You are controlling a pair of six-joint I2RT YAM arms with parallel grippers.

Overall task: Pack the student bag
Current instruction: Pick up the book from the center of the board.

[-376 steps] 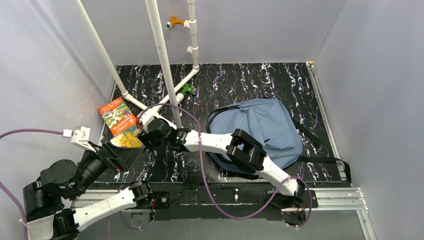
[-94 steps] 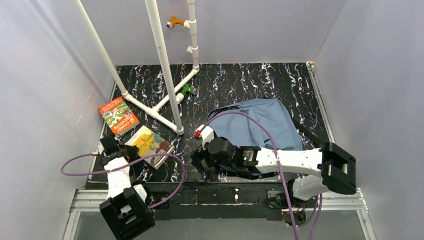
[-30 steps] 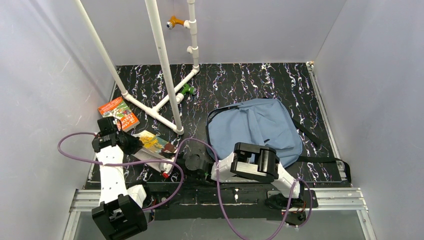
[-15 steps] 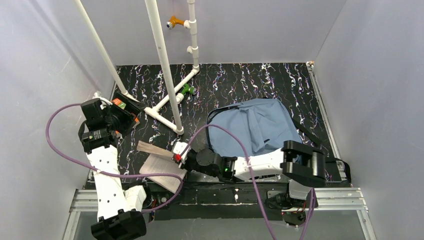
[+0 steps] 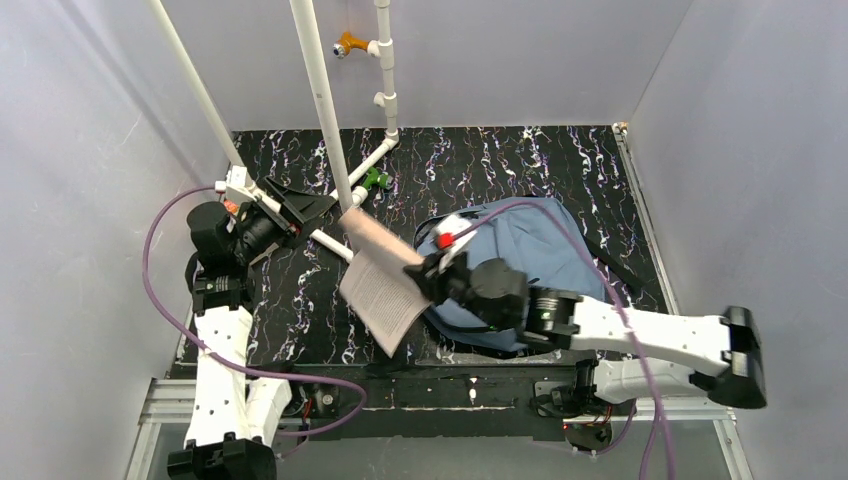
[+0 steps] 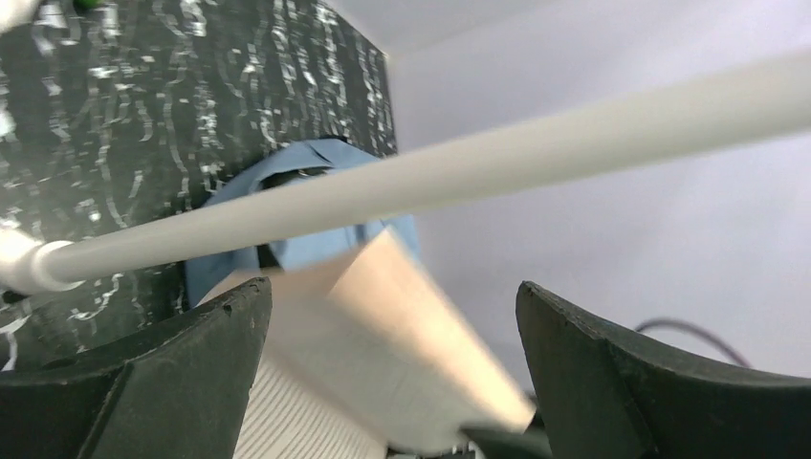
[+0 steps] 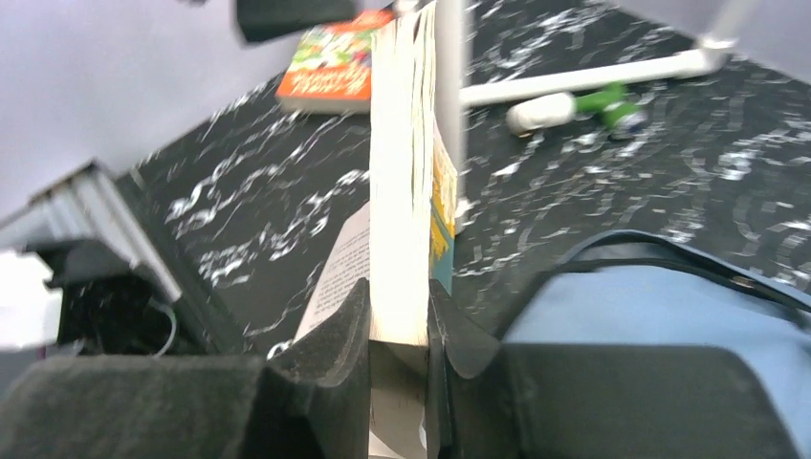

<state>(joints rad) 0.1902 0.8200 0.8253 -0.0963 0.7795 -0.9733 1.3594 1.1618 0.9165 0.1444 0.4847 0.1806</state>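
Note:
The student bag [image 5: 545, 250] is dusty blue with black trim and lies flat right of centre; it also shows as the bag [image 7: 650, 306] and the bag [image 6: 330, 153]. My right gripper [image 5: 425, 272] is shut on a paperback book [image 5: 380, 285] by its edge. It holds the book in the air just left of the bag, pages hanging open. In the right wrist view the book [image 7: 402, 191] stands clamped in the gripper [image 7: 397, 316]. My left gripper [image 5: 308, 208] is raised at the left, open and empty; in its own view the gripper [image 6: 392, 316] frames the blurred book.
An orange-covered book [image 7: 330, 62] lies on the black marbled mat by the left wall. A white pipe frame [image 5: 325, 110] rises from the mat between the arms. A green-capped item [image 5: 375, 180] lies at its foot. Grey walls close in left, right and back.
My left gripper opened, let go of the paperback and swung up and back to the left. My right gripper lifted the book off the mat and carried it right, to the bag's edge.

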